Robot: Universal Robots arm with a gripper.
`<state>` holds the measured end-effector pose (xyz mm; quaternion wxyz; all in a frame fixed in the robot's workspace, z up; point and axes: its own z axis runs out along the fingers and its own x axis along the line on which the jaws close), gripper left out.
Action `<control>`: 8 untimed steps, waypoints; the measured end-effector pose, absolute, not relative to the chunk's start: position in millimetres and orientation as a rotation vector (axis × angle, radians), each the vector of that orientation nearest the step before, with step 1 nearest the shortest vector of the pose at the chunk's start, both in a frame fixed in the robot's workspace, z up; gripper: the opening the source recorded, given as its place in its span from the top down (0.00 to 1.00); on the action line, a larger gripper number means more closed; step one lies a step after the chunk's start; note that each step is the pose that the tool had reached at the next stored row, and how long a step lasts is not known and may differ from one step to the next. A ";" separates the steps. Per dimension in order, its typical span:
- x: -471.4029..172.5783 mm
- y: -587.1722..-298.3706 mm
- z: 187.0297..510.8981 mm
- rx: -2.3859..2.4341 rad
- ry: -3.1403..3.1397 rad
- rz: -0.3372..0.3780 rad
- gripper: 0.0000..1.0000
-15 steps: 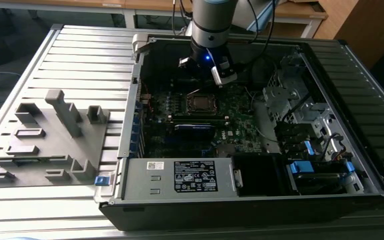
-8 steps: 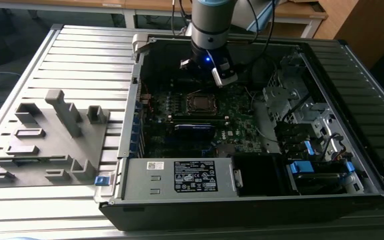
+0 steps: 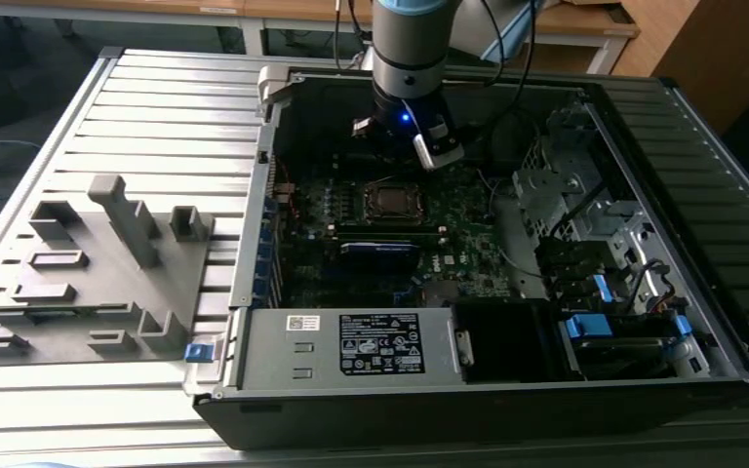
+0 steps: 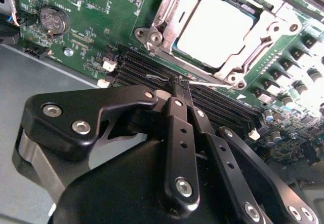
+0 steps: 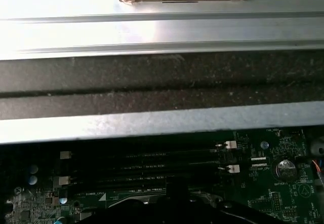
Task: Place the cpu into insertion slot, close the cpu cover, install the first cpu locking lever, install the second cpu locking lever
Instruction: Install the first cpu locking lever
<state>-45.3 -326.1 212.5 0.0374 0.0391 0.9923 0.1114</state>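
Exterior view: an open computer case (image 3: 479, 405) lies on a slatted metal desk (image 3: 153, 107), with a grey moulded fixture tray (image 3: 89, 283) on the desk at the exterior view's left of the case. The robot arm (image 3: 408, 39) reaches down into the far part of the case. Its end effector (image 3: 401, 141) hangs above the motherboard (image 3: 466, 224), just beyond the insertion slot (image 3: 367, 201) and not touching it. The cpu (image 3: 389, 199) sits inside that slot. A labelled power supply box (image 3: 374, 341) fills the near edge of the case. Second wrist view: the black linkage fingers (image 4: 178, 133) of the end effector meet at their tips, closed on nothing, above the long black memory slots (image 4: 212, 105). Beyond them the cpu (image 4: 215, 29) lies flat in its socket, grey top upward. The cpu cover (image 4: 255, 44), a shiny silver frame, lies down around the chip's edges. Whether the locking levers are latched cannot be told. A coin cell battery (image 4: 53, 20) sits on the green board well apart from the socket. First wrist view: desk slats (image 5: 162, 31), then the dark case wall (image 5: 162, 82), then memory slots (image 5: 167, 165) with white end clips (image 5: 230, 144), and the coin cell battery (image 5: 285, 168) near them.
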 end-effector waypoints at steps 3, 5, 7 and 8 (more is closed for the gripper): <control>-45.4 -326.1 212.2 0.152 3.042 0.341 0.89; -45.3 -326.1 211.7 0.207 3.034 0.338 0.89; -45.4 -326.2 211.5 0.247 3.029 0.336 0.89; -45.4 -326.2 211.5 0.248 3.028 0.336 0.89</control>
